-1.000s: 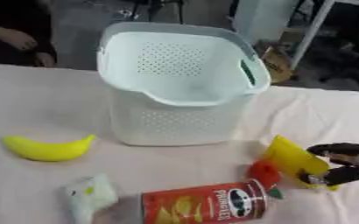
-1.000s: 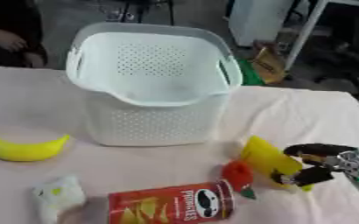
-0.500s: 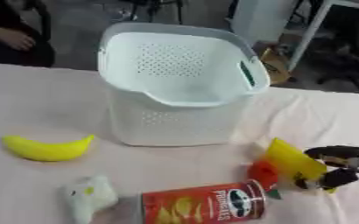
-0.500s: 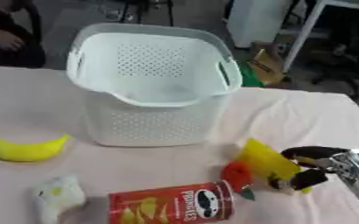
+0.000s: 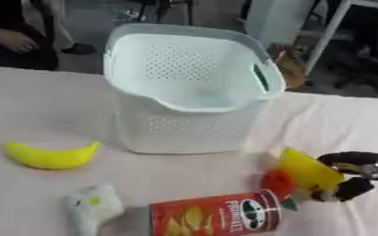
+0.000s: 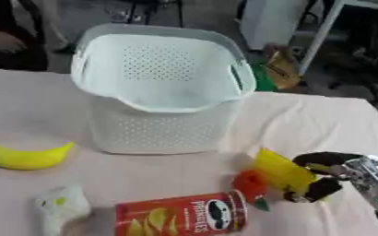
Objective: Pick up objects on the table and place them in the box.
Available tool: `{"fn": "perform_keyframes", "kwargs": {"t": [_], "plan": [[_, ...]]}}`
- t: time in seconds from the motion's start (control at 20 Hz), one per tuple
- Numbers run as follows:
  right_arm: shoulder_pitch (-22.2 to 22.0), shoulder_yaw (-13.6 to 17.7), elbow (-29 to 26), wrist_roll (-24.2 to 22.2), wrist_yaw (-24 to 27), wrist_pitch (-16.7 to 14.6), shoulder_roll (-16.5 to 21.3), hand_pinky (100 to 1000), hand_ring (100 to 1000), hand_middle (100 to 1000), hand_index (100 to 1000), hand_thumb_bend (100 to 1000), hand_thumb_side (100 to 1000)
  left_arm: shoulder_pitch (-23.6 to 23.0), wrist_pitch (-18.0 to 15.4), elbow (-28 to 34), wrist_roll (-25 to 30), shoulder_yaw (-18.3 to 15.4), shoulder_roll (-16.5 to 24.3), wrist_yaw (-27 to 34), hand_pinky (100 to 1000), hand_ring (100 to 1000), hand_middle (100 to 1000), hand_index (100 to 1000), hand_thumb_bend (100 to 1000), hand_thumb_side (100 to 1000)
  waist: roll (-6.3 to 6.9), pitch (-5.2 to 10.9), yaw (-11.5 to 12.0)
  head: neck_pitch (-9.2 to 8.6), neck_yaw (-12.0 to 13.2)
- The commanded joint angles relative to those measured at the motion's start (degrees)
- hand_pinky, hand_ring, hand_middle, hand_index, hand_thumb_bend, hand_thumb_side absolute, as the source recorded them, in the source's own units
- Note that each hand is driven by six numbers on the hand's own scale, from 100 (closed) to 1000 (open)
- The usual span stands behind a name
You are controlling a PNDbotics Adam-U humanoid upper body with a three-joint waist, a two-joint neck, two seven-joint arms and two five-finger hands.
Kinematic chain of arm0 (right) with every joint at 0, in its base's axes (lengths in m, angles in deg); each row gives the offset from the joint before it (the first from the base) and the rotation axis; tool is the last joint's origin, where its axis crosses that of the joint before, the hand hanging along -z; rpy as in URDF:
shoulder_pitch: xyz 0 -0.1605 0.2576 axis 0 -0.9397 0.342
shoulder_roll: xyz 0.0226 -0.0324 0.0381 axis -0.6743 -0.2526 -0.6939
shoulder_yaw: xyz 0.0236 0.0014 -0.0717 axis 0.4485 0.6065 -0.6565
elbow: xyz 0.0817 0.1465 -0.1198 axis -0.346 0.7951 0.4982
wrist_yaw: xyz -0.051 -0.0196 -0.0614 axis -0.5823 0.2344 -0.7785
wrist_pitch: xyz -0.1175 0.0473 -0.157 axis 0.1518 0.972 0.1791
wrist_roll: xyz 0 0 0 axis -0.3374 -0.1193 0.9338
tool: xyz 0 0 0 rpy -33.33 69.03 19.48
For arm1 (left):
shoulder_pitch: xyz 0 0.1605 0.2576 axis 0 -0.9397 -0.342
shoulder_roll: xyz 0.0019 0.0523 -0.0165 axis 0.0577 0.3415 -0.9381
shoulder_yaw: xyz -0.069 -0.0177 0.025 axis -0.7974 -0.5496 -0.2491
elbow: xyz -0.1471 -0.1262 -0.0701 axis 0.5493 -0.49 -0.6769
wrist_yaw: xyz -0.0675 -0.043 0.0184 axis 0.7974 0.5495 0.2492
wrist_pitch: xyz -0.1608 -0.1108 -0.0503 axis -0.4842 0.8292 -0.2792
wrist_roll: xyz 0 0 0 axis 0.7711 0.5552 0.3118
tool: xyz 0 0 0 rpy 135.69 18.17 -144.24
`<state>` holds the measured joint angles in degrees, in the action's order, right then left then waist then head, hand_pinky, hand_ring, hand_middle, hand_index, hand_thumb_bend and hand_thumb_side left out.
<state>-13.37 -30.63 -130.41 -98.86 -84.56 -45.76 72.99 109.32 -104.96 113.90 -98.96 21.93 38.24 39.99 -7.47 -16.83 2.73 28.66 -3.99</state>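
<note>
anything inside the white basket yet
Nothing shows inside the white basket: its far perforated wall and much of the floor look bare. The near wall hides the front part of the floor, so that strip cannot be checked.

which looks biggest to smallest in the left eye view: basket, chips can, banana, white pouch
1. basket, by far the largest
2. chips can
3. banana
4. white pouch

The banana and pouch look close in size, and the pouch lies nearer the camera, so their order is unsure.
</note>
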Motion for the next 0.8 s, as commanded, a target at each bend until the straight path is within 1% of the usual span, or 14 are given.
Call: {"fn": "perform_keyframes", "kwargs": {"t": [0.05, 0.1, 0.15, 0.2, 0.3, 0.35, 0.6, 0.8], "plan": [[-0.2, -0.4, -1.4, 1.3, -0.1, 0.2, 1.4, 981, 1000, 1000, 863, 285, 741, 0.9, 0.0, 0.7, 0.2, -0.3, 1.5, 0.1, 702, 675, 685, 755, 100, 1000, 0.63, 0.65, 0.0, -0.23, 0.1], [-0.3, -0.4, -1.9, 1.7, 0.2, 0.2, 1.7, 972, 1000, 970, 809, 223, 751, 0.9, 0.0, 0.7, 0.2, -0.4, 1.5, 0.1, 702, 675, 686, 755, 100, 1000, 0.67, 0.68, 0.0, -0.25, 0.2], [-0.7, -0.3, -2.8, 2.2, 0.8, 0.2, 2.1, 972, 1000, 970, 809, 223, 751, 0.9, 0.0, 0.7, 0.1, -0.4, 1.5, 0.1, 702, 675, 686, 755, 100, 1000, 0.71, 0.71, -0.1, -0.28, 0.2], [-0.9, -0.3, -3.7, 2.6, 1.3, 0.2, 2.5, 968, 1000, 944, 786, 205, 762, 0.9, 0.1, 0.7, 0.1, -0.4, 1.5, 0.0, 702, 676, 686, 755, 100, 1000, 0.74, 0.73, -0.1, -0.30, 0.2], [-1.5, -0.2, -5.5, 3.2, 2.4, 0.4, 3.4, 963, 1000, 924, 755, 166, 780, 0.9, 0.1, 0.7, 0.1, -0.4, 1.5, 0.0, 702, 676, 686, 755, 100, 1000, 0.82, 0.77, -0.1, -0.37, 0.3], [-1.8, -0.1, -6.2, 3.5, 3.0, 0.6, 3.9, 962, 1000, 923, 754, 165, 780, 0.9, 0.1, 0.7, 0.2, -0.4, 1.5, 0.0, 702, 676, 686, 755, 100, 1000, 0.88, 0.78, -0.1, -0.42, 0.3], [-2.5, 0.4, -8.6, 4.3, 5.0, 1.7, 5.7, 960, 1000, 908, 707, 100, 812, 1.0, 0.3, 0.7, 0.3, -0.4, 1.5, 0.0, 702, 676, 686, 756, 100, 1000, 1.13, 0.82, -0.2, -0.49, 0.4], [-2.8, 1.0, -10.0, 5.3, 6.3, 2.6, 7.1, 957, 1000, 897, 683, 100, 828, 1.1, 0.4, 0.7, 0.3, -0.4, 1.5, -0.1, 702, 676, 686, 756, 100, 1000, 1.42, 0.81, -0.2, -0.43, 0.4]]}}
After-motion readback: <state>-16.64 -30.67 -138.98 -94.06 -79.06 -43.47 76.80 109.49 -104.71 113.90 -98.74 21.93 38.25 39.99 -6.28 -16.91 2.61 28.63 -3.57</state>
